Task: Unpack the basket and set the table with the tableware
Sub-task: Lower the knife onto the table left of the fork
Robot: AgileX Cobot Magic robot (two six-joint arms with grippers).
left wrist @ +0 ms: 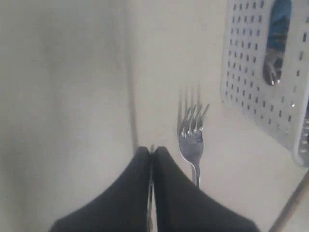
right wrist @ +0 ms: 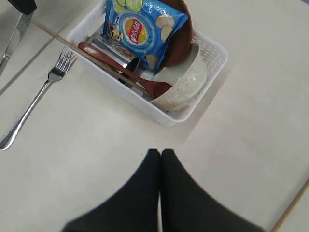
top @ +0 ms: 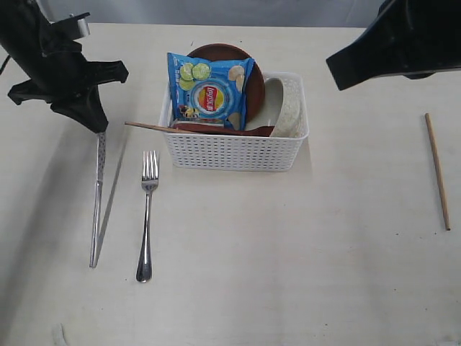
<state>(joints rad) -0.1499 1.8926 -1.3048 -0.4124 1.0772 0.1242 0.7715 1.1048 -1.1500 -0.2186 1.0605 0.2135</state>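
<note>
Left of the basket [top: 230, 153], clamping the knife [top: 96, 209] by its far end in the left fingers [left wrist: 155, 155], shut tight on the thin steel. Resting it on the counter [top: 288, 274] by the near tip only, slanted, not yet flat. Set lengthwise just beside the fork [top: 148, 216], roughly parallel, on the side away from the basket. Looks like a straight lowering and a release to finish, minding not to knock the fork. Over at the right fingers [right wrist: 163, 157]: pressed together, holding nothing, hovering off to the right of the basket. Plenty to unpack yet: seeing the bowl [top: 287, 108], the brown plate [top: 252, 79], the wooden spoon [right wrist: 120, 71] and the chip bag [top: 209, 90] inside, plus one chopstick [top: 148, 126] poking out over the left wall, lying crosswise, tip toward the left arm and so probably that arm's pick. Spotting the second chopstick [top: 437, 171] flat on the counter, well off to the right
</note>
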